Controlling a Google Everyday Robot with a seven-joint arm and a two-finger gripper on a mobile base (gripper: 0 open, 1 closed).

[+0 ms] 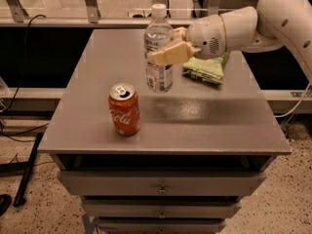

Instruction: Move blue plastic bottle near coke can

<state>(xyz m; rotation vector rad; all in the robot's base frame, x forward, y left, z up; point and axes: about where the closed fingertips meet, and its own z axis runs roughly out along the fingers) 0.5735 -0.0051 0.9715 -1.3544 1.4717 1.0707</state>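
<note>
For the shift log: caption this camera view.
End effector grips the blue plastic bottle upright over the table, behind the coke can.

Cream tool (161, 54) grips the clear blue plastic bottle (160, 77) (white cap, blue-and-white label) near the red, white-scripted coke can (125, 110).

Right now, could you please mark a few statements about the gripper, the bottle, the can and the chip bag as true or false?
1. The gripper is shut on the blue plastic bottle. True.
2. The coke can lies on its side. False: it stands upright on the table.
3. The green chip bag lies between bottle and can. False: it lies on the bottle's far side from the can.
4. The bottle is upright, cap on. True.
</note>
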